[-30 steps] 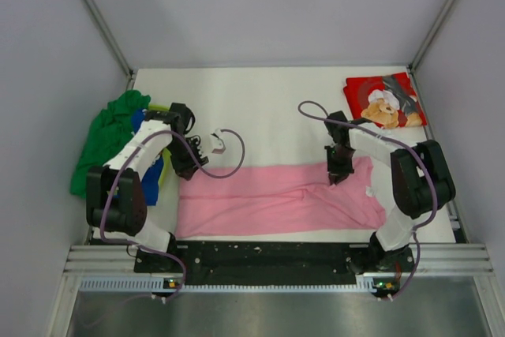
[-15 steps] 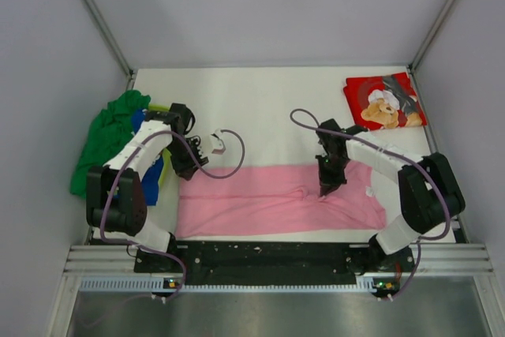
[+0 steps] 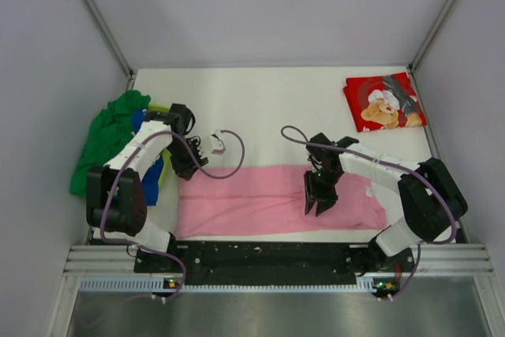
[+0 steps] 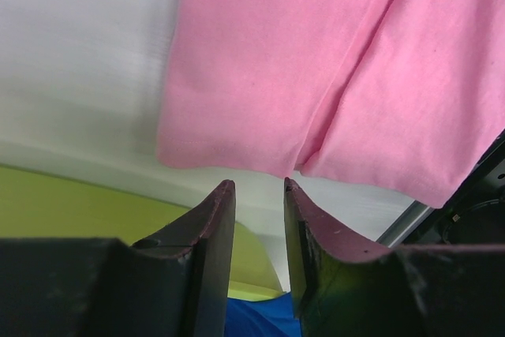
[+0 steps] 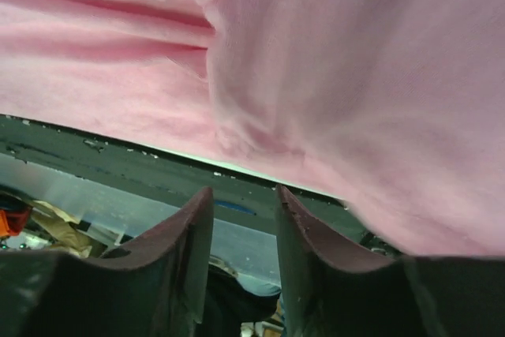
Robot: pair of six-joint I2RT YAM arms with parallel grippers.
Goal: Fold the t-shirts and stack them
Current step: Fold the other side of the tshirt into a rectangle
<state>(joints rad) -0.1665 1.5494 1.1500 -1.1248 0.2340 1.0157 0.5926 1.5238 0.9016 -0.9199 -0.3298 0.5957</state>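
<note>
The pink t-shirt (image 3: 260, 201) lies folded into a long strip across the near part of the table. My left gripper (image 3: 192, 168) is open and empty just off the shirt's far left corner; the left wrist view shows its tips (image 4: 256, 187) short of the pink hem (image 4: 316, 61). My right gripper (image 3: 317, 204) is open and empty over the shirt's right half near its front edge, with pink cloth (image 5: 316, 53) just beyond its tips (image 5: 242, 192). The red bear-print shirt (image 3: 384, 102) lies folded at the back right. Green (image 3: 106, 140), blue (image 3: 151, 170) and yellow-green (image 3: 160, 106) shirts are piled at the left.
A black rail (image 3: 268, 254) with the arm bases runs along the near edge. Metal frame posts (image 3: 99, 17) rise at the back corners. A purple cable with a white connector (image 3: 218, 144) loops by the left arm. Yellow-green (image 4: 79, 203) and blue (image 4: 252, 317) cloth lie under the left gripper.
My right gripper has moved left and toward the near edge, from the pink shirt's far edge to over its right half. The left arm has not moved.
</note>
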